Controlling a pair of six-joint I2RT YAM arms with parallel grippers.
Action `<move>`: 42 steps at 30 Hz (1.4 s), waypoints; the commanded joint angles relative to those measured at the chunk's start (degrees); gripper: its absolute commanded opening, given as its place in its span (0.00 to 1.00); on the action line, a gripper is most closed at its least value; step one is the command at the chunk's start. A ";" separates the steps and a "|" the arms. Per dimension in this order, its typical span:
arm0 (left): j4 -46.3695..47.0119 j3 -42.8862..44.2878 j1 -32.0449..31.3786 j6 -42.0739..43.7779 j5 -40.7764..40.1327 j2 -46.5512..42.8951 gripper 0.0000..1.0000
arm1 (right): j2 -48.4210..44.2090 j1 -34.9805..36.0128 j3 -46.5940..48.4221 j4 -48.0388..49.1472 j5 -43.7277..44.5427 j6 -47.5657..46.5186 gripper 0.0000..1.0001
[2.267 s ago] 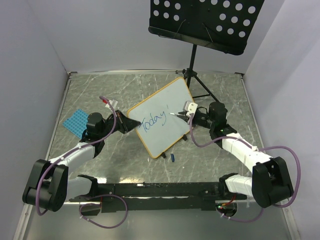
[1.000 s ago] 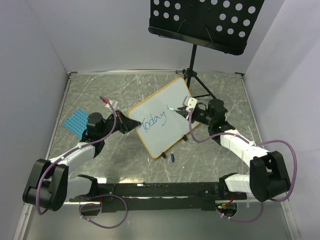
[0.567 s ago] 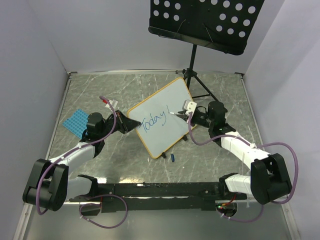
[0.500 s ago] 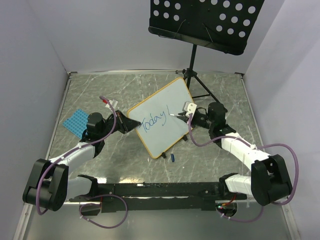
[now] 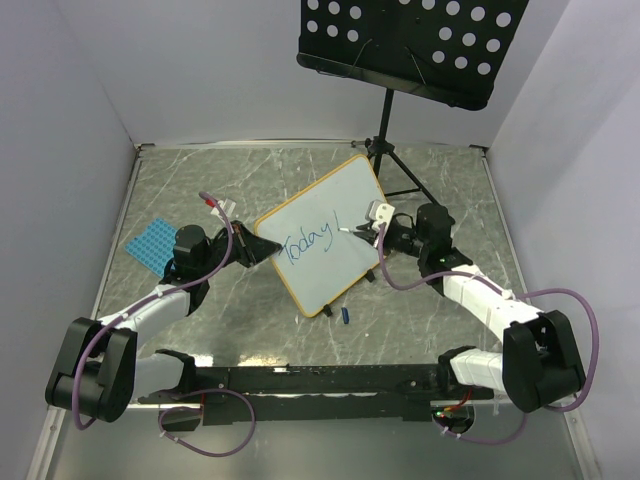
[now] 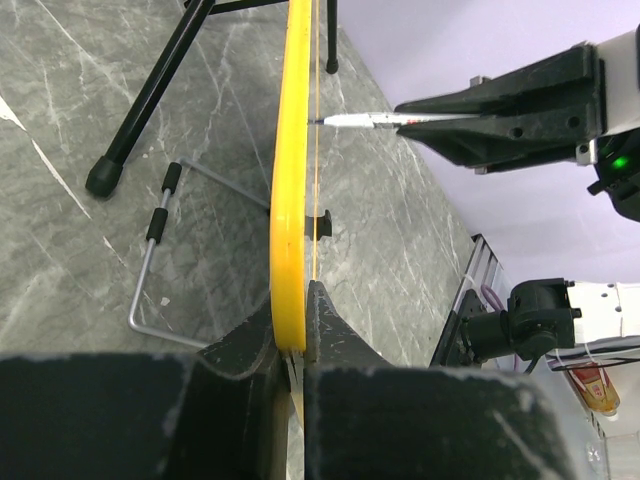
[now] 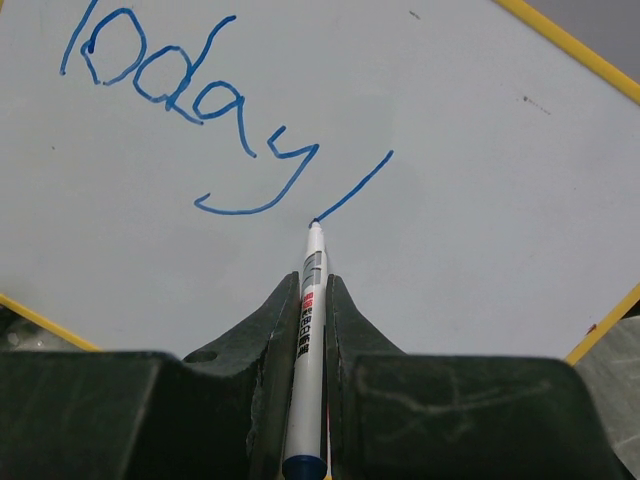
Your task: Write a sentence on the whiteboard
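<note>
Here, left fingers (image 6: 240, 350) clamp the whiteboard (image 5: 325, 240) at its 9 o'clock corner on the counter (image 5: 200, 185), its long axis running 8 to 2 o'clock. Right fingers (image 7: 265, 325) grip a marker (image 7: 310, 300) pointing 9 o'clock, tip touching beside the sentence (image 7: 165, 85), "Today".

A black perforated music stand (image 5: 410, 45) fills the 1 o'clock part of the top view, its pole dropping to tripod legs (image 5: 398, 178) planted on the grey marbled table (image 5: 250, 170). A blue studded mat (image 5: 152, 244) lies flat at 9 o'clock. A small blue cap (image 5: 346, 316) lies just past centre toward 6 o'clock
</note>
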 commanded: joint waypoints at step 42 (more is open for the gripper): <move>-2.89 -0.85 -1.19 4.77 5.06 0.57 0.01 | 0.80 -2.02 3.67 -7.21 -1.42 -3.44 0.00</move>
